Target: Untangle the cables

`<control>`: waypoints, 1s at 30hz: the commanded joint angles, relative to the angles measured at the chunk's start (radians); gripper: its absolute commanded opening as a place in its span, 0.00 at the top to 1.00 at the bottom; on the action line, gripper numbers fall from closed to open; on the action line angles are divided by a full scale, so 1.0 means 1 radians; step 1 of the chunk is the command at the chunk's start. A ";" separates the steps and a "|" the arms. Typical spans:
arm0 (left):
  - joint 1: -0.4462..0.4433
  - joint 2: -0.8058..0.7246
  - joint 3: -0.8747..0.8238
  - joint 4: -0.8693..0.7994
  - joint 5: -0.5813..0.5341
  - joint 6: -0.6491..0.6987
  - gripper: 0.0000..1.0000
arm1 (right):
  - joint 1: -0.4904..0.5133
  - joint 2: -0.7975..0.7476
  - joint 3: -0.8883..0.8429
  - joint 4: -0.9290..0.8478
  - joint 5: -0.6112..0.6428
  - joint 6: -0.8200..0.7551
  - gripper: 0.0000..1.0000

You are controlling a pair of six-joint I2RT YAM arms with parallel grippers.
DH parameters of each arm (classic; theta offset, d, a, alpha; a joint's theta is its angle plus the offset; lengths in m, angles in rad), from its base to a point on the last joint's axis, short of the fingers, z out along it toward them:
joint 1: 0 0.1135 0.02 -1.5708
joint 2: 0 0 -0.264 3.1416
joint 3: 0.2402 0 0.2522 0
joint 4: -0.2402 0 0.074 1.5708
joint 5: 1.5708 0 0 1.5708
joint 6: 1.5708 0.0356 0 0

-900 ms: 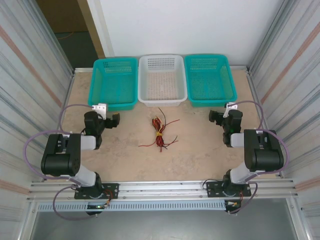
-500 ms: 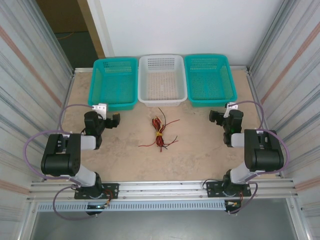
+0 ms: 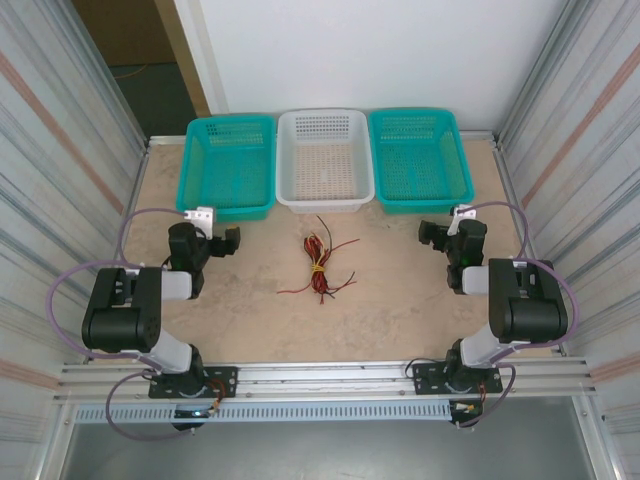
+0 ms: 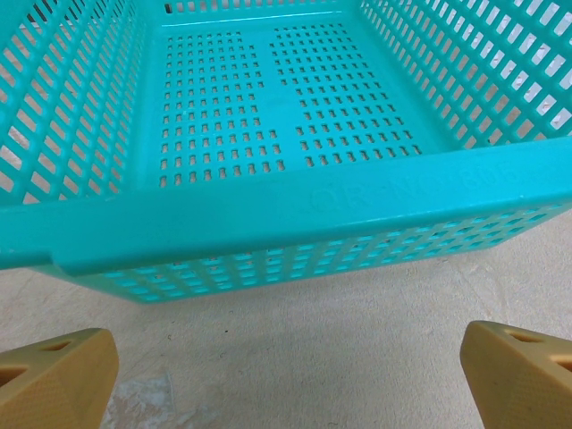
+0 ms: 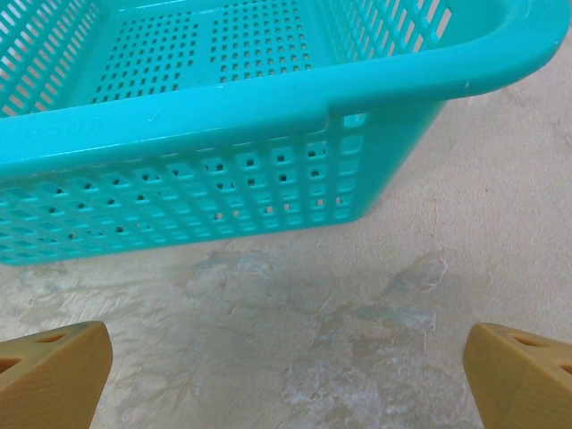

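Top external: cables [image 3: 319, 266] lay in one red, black and yellow bundle at mid-frame on the table [image 3: 400, 310], just below the white basket [image 3: 324, 160], well apart from both grippers.
Left gripper [image 3: 228, 241]: left of centre, jaws spread wide, holding nothing.
Right gripper [image 3: 431, 235]: right of centre, equally wide and empty.
Left wrist: fingertips [image 4: 58, 371] sat in the bottom corners; left teal basket [image 4: 268, 210] rim crossed mid-frame.
Right wrist: fingertips [image 5: 54, 368] far apart at the bottom corners; right teal basket [image 5: 179, 125] stood across the upper frame.
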 commanded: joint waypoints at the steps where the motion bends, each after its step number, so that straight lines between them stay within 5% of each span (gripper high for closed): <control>1: 0.007 -0.011 0.020 -0.006 0.012 0.003 0.01 | 0.003 -0.008 0.009 0.011 -0.003 -0.021 0.01; 5: 0.005 -0.013 0.019 -0.005 0.013 0.003 0.01 | 0.007 -0.009 0.007 0.014 0.006 -0.024 0.01; 9: -0.008 -0.061 0.073 -0.135 -0.057 -0.003 0.01 | 0.076 -0.086 -0.007 -0.005 0.249 -0.024 0.01; 12: -0.060 -0.110 0.196 -0.393 -0.221 0.008 0.01 | 0.127 -0.191 0.031 -0.204 0.332 -0.002 0.01; 18: -0.242 -0.210 0.227 -0.564 -0.462 0.016 0.01 | 0.240 -0.334 0.052 -0.421 0.469 0.053 0.01; 21: -0.350 -0.237 0.302 -0.750 -0.562 -0.042 0.01 | 0.309 -0.413 0.141 -0.711 0.649 0.147 0.01; 24: -0.391 -0.268 0.380 -0.993 -0.555 -0.254 0.01 | 0.318 -0.496 0.250 -1.051 0.578 0.310 0.01; 28: -0.413 -0.364 0.402 -1.199 -0.486 -0.485 0.04 | 0.325 -0.621 0.233 -1.225 0.513 0.583 0.01; 30: -0.414 -0.432 0.385 -1.220 -0.405 -0.544 0.06 | 0.277 -0.663 0.206 -1.195 0.194 0.559 0.01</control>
